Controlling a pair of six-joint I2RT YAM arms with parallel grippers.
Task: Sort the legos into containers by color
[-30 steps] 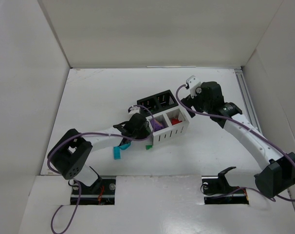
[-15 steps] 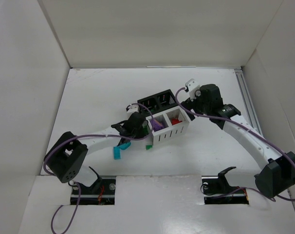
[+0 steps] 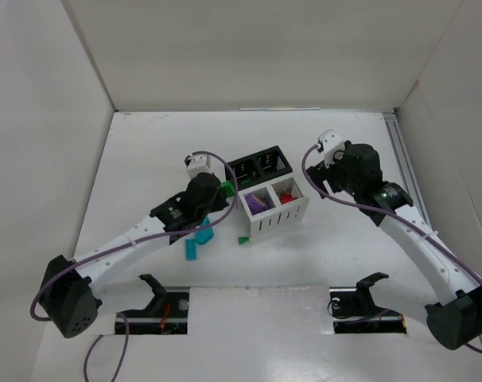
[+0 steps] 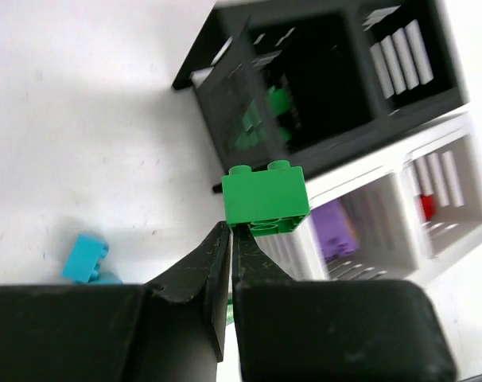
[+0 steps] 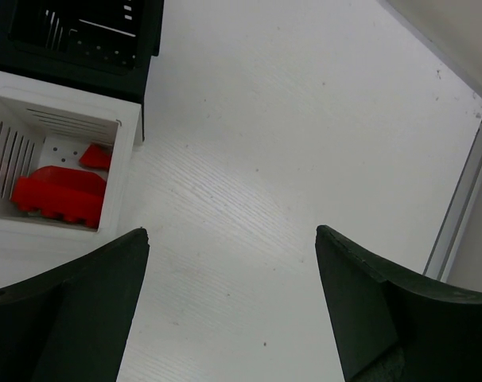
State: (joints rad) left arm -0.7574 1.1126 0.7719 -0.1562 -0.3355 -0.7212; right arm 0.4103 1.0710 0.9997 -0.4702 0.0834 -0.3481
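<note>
On my screen the white table [image 3: 145, 159] carries two bins near its middle. The white bin [image 3: 274, 208] and the black bin [image 3: 259, 165] stand touching, with the black at the white's 11 o'clock. A teal brick [image 3: 192, 250] lies at the white bin's 8 o'clock, and a second teal brick [image 3: 203, 235] sits just beside it. A small green brick [image 3: 243, 239] lies at the white bin's 7 o'clock, near its corner.
</note>
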